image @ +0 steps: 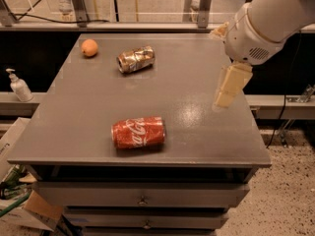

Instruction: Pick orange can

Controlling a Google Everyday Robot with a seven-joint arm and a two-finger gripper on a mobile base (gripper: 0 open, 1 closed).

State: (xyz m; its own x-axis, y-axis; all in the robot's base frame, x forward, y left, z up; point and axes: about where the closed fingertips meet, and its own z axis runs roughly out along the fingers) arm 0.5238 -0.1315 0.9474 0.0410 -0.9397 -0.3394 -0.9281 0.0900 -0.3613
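Observation:
The orange can [136, 59], a dented gold-orange and silver drink can, lies on its side at the back of the grey table [197, 82], left of the middle. My gripper [227, 89] hangs from the white arm above the table's right side, well to the right of the can and nearer the front. Its cream fingers point down and to the left. It holds nothing that I can see.
A red Coca-Cola can [138, 132] lies on its side near the table's front edge. A small round orange fruit [89, 47] sits at the back left corner. A soap dispenser [19, 86] stands on a ledge left of the table. Drawers are below the tabletop.

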